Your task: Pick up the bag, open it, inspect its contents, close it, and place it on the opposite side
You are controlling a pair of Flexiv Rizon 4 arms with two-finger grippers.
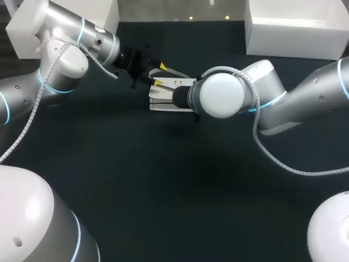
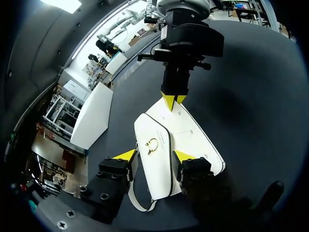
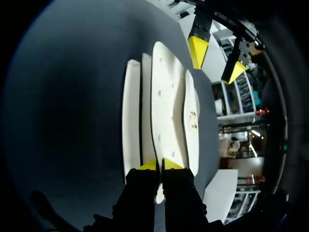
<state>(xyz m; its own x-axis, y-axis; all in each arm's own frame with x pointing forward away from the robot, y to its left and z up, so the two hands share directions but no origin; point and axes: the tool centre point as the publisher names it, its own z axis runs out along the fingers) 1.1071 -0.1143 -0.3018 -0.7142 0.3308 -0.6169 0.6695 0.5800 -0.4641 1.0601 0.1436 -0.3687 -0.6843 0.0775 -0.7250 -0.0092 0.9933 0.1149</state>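
Steadying the white leather handbag with a gold clasp (image 2: 193, 130) at the far middle of the dark table (image 1: 163, 180), I have my right gripper (image 3: 159, 165) pinched tight on its end while my left gripper (image 2: 156, 155) straddles it wide open, ready, I judge, for the flap.

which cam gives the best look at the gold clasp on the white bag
The left wrist view: the gold clasp faces the camera on the white bag, between the open fingers of the left end effector. The right wrist view shows it edge-on and small. In the head view it cannot be made out.
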